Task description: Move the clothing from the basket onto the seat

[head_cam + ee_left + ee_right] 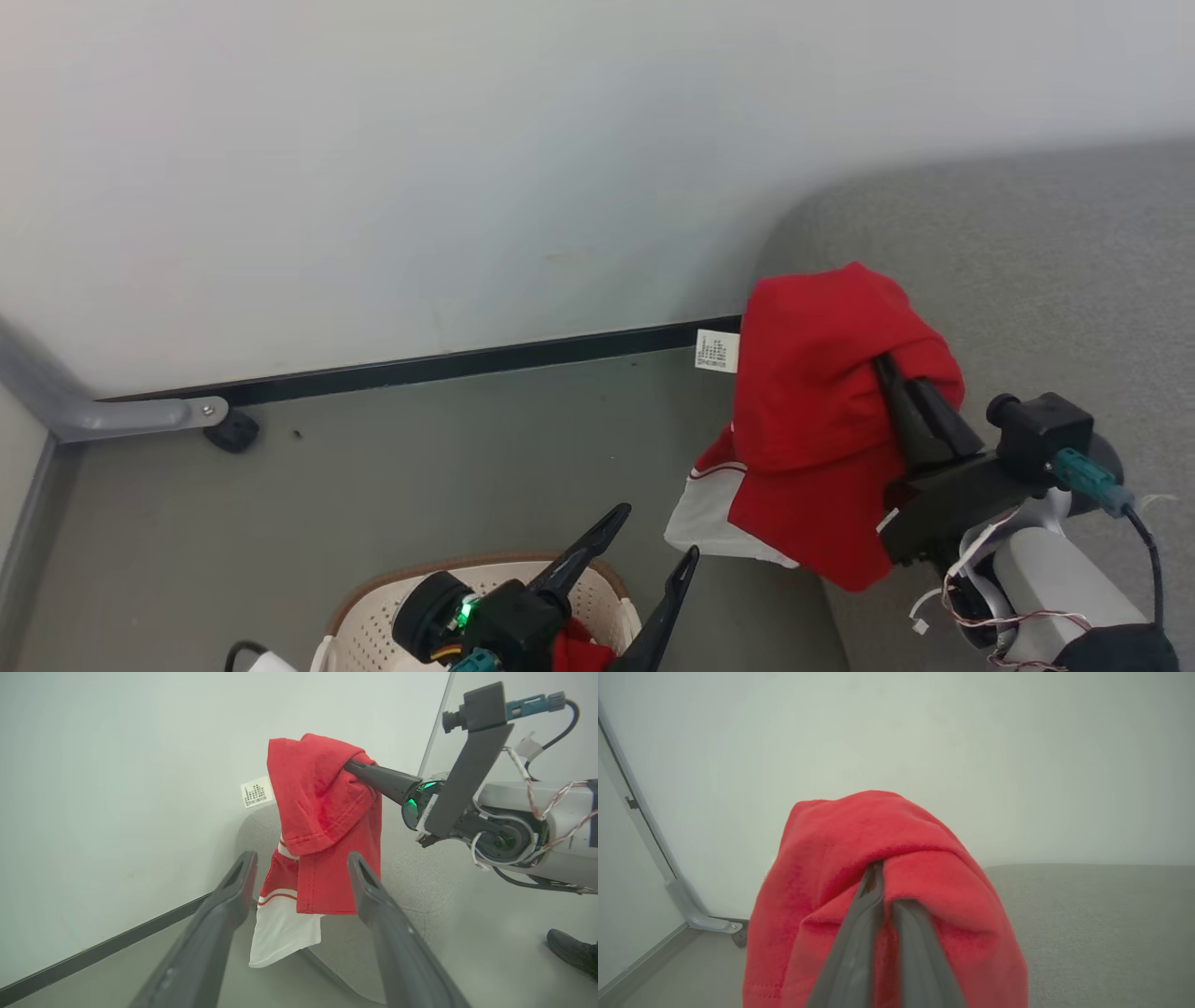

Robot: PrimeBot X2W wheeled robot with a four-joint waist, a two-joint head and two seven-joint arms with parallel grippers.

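A red garment with white trim (822,411) hangs in the air over the left edge of the grey seat (1027,280), a white care label (717,351) sticking out at its left. My right gripper (882,364) is shut on the garment, its fingertips buried in the fabric (878,858). In the left wrist view the same red clothing (322,821) droops from those dark fingers (378,777). My left gripper (653,537) stands open above the cream basket (373,616), nothing between its fingers. More red cloth (574,649) lies in the basket.
A pale wall with a black skirting strip (467,359) runs behind. A grey metal bracket with a black foot (229,429) sits at the floor's left. A dark shoe (572,952) shows at the lower right of the left wrist view.
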